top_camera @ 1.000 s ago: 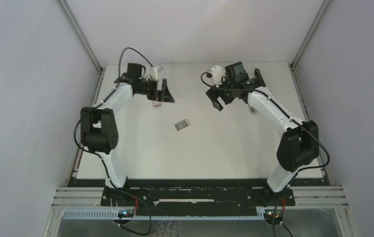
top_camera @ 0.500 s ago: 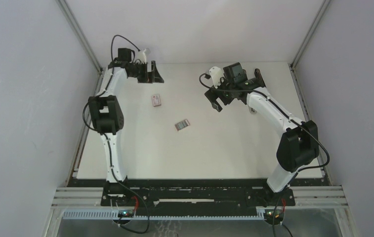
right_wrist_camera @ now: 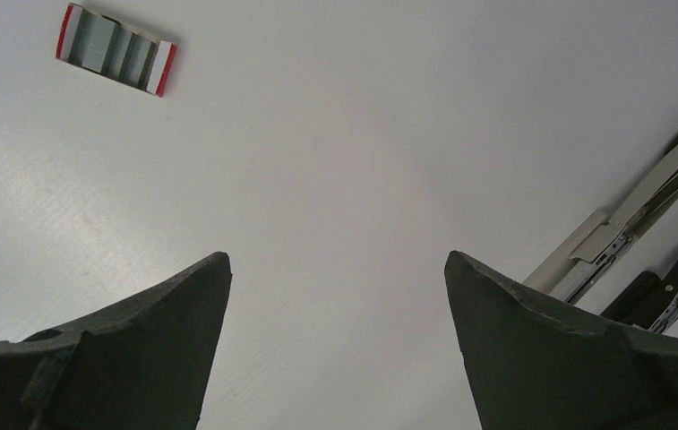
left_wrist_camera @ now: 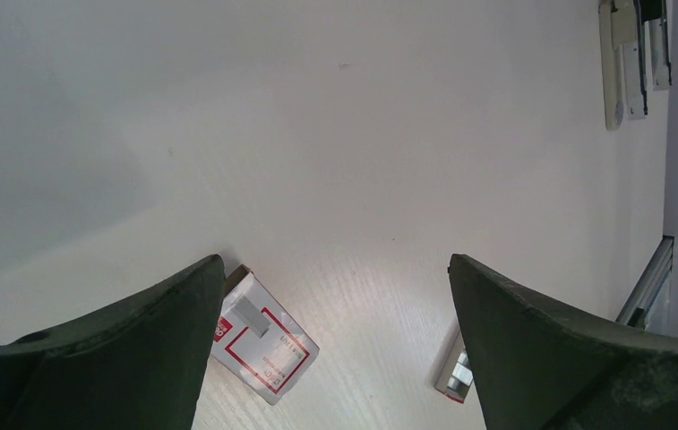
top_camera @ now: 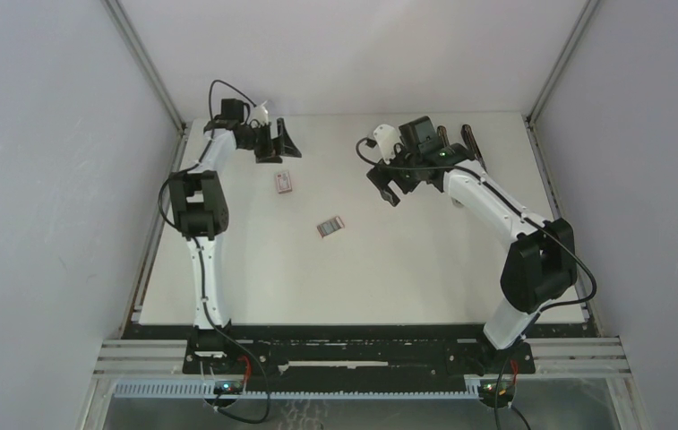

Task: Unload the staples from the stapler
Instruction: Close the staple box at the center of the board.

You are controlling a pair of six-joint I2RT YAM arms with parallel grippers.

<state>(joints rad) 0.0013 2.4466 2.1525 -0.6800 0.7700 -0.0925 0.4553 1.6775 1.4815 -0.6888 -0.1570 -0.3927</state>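
Note:
The stapler (right_wrist_camera: 639,228) lies swung open at the right of the right wrist view, with a black handle and a pale metal magazine. In the top view it (top_camera: 469,137) is at the back right, partly hidden by the right arm. A short grey strip of staples (left_wrist_camera: 250,315) lies on a white-and-red box (left_wrist_camera: 268,354). More silvery staples (right_wrist_camera: 115,49) sit in a small red-ended tray (right_wrist_camera: 167,67). My left gripper (top_camera: 278,143) is open and empty, above and behind the box (top_camera: 285,182). My right gripper (top_camera: 389,184) is open and empty, left of the stapler.
The red-ended tray (top_camera: 330,226) lies mid-table, in front of the box. The enclosure's metal frame rails (top_camera: 151,72) and grey walls close in the table at the back, left and right. The stapler also shows far off in the left wrist view (left_wrist_camera: 626,54).
My left gripper has pulled away from above the white-and-red box toward the back left corner and stays open. My right gripper has shifted slightly left.

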